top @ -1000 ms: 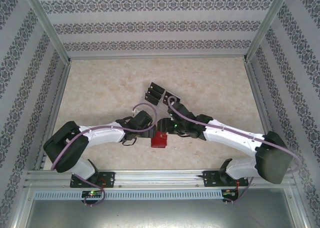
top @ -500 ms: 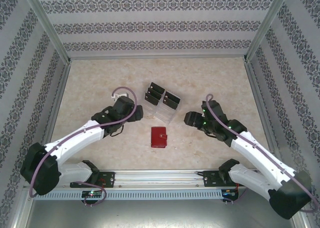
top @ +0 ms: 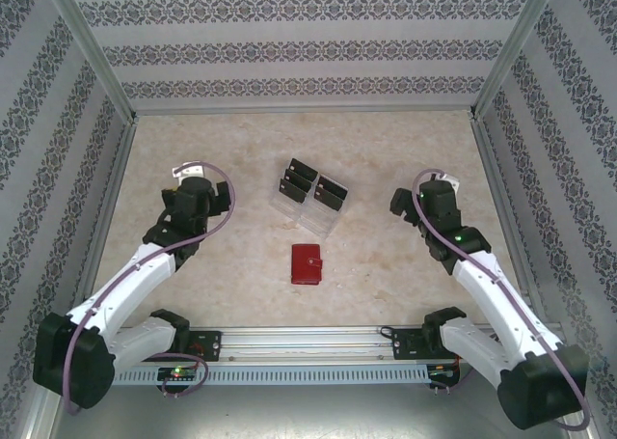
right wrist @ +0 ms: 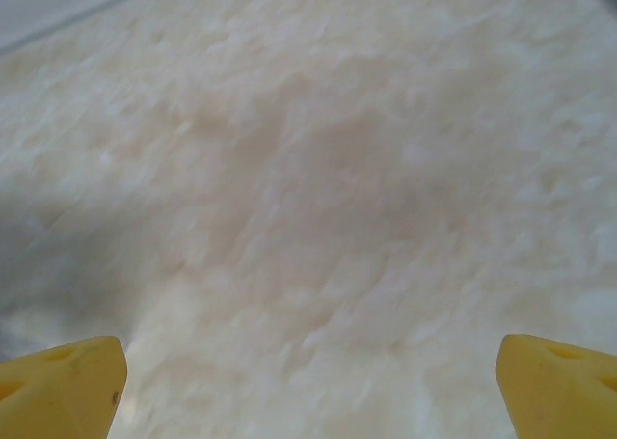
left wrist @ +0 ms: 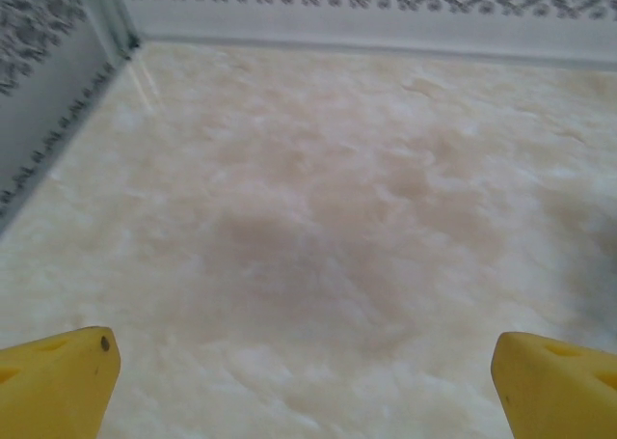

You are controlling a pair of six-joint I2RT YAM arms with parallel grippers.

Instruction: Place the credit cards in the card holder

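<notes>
- The small red leather-like folding wallet lies flat and folded shut on the pale marble-patterned table. Its snap tab sits at its right edge.
- It lies about midway between the two arms, nearer the aluminium rail at the front than the back wall.
- Just behind the wallet, a little apart from it, stands the clear plastic tray with compartments, set at a slant to the table edges.
- Several small flat black rectangular cards stand on edge in the tray. One group is in the left rear compartments and another is to the right of it. I cannot count them exactly from the overhead view.
- The left arm's black two-finger gripper is out over bare table, well to the left of the tray and touching nothing.
- From its own wrist camera the left gripper has its yellow fingertips spread wide, one in each lower corner, with bare marble between them.
- The right arm's black two-finger gripper sits well to the right of the tray, roughly level with it, also over bare table.
- Its wrist camera shows the right gripper with yellow fingertips set far apart and holding nothing. The table beneath them looks blurred.
- Both white arms slope outward from their bases, leaving the wallet and tray in the open space between them.
</notes>
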